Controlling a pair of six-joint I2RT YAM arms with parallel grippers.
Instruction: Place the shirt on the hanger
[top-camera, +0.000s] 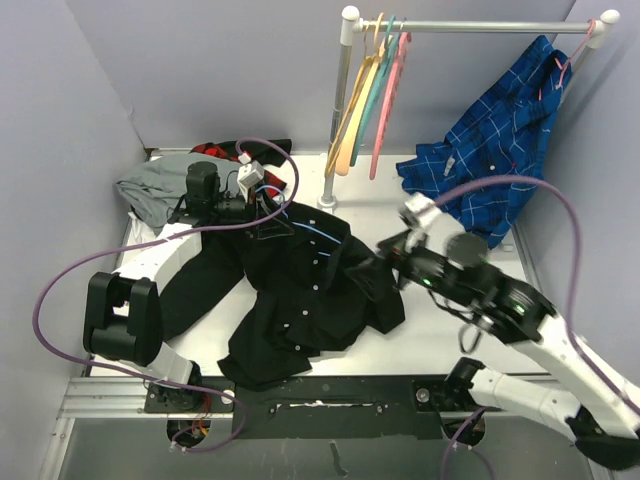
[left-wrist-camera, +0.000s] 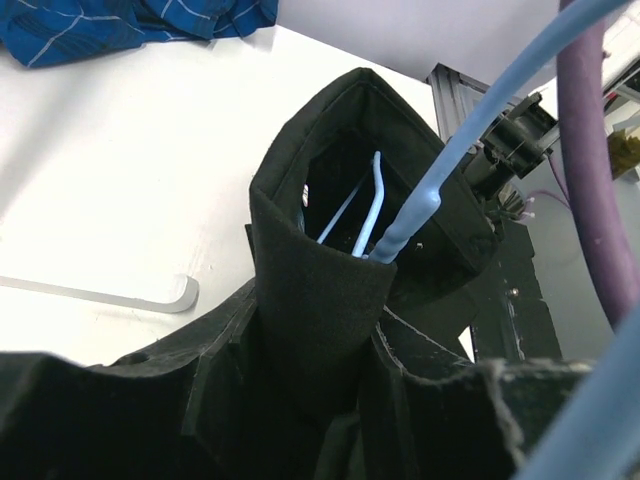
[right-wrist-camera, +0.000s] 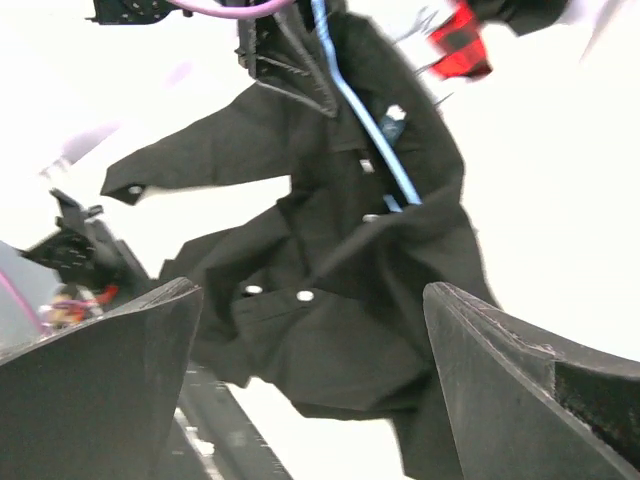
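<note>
The shirt (top-camera: 300, 290) lies heaped on the counter (top-camera: 435, 332) w/ the hanger (left-wrist-camera: 378, 205) thru its collar, so we steady the neck w/ the left fingers (top-camera: 262, 214) (grip: can't tell) & close the wide-open right fingers (right-wrist-camera: 120, 380) on loose shoulder cloth, easing it over the wire.

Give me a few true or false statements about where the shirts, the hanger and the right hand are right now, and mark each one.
1. The black shirt lies on the table. True.
2. The light-blue hanger runs through the shirt's collar. True.
3. The blue plaid shirt lies flat beside the black one. False: it hangs from the rail at the back right.
4. The right hand is shut on a sleeve. False: its fingers stand wide apart, gripping nothing.
</note>
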